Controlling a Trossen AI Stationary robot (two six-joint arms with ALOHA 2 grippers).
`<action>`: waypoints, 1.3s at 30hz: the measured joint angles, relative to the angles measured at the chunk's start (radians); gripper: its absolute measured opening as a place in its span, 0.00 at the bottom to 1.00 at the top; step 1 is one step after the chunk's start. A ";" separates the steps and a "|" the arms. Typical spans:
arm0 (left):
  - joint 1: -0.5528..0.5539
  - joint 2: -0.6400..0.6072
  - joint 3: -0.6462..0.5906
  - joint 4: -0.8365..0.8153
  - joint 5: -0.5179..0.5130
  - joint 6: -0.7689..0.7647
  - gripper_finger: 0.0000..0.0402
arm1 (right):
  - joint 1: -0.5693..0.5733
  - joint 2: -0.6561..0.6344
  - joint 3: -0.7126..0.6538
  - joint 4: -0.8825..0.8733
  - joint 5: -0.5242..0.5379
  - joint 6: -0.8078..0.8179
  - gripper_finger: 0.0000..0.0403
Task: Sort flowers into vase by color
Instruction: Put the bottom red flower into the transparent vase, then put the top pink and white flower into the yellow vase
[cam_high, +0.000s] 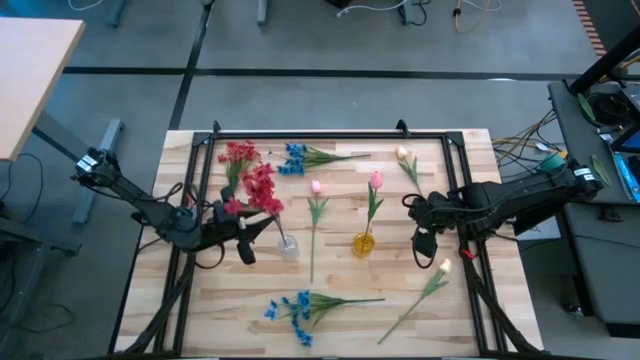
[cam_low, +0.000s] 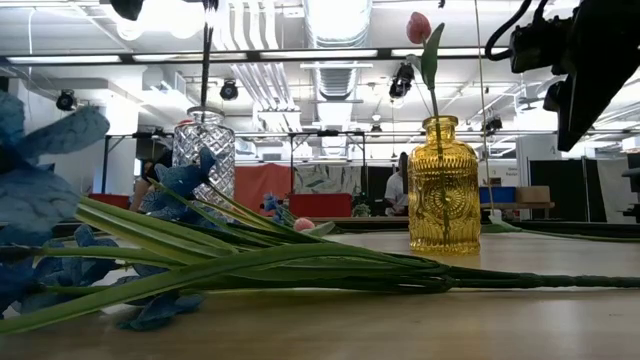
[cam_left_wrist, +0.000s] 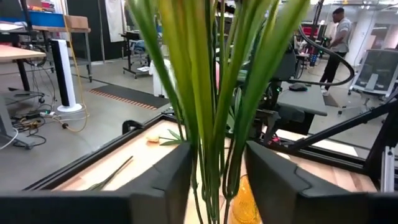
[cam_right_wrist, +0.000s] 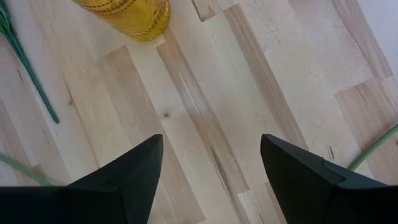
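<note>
On the wooden table, the left gripper sits at about 9 to 10 o'clock from the table's centre, just beside the clear vase. In its wrist view its fingers stand apart with the green stems of the red flower spray between them; whether the pads press the stems cannot be told. The stems stand upright in the clear vase, blossoms up.

A pink tulip stands upright in the yellow vase near centre. Another pink tulip lies along 12 to 6 o'clock, bud at 12. The blue spray at 6 o'clock lies along 3 to 9, blossoms at 9.

The right gripper hovers at 3 o'clock, its jaws wide and empty over bare wood.

No writing can be read.
</note>
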 joint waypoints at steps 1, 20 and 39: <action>0.000 0.000 0.000 -0.008 0.000 -0.003 0.37 | 0.000 0.000 0.000 0.000 0.000 0.000 0.65; 0.000 -0.027 0.122 -0.539 0.134 -0.325 0.59 | 0.000 0.000 0.000 -0.004 -0.001 0.040 0.65; 0.001 0.031 0.373 -1.435 0.147 -0.924 0.56 | -0.420 0.006 0.001 -0.006 0.130 -0.010 0.65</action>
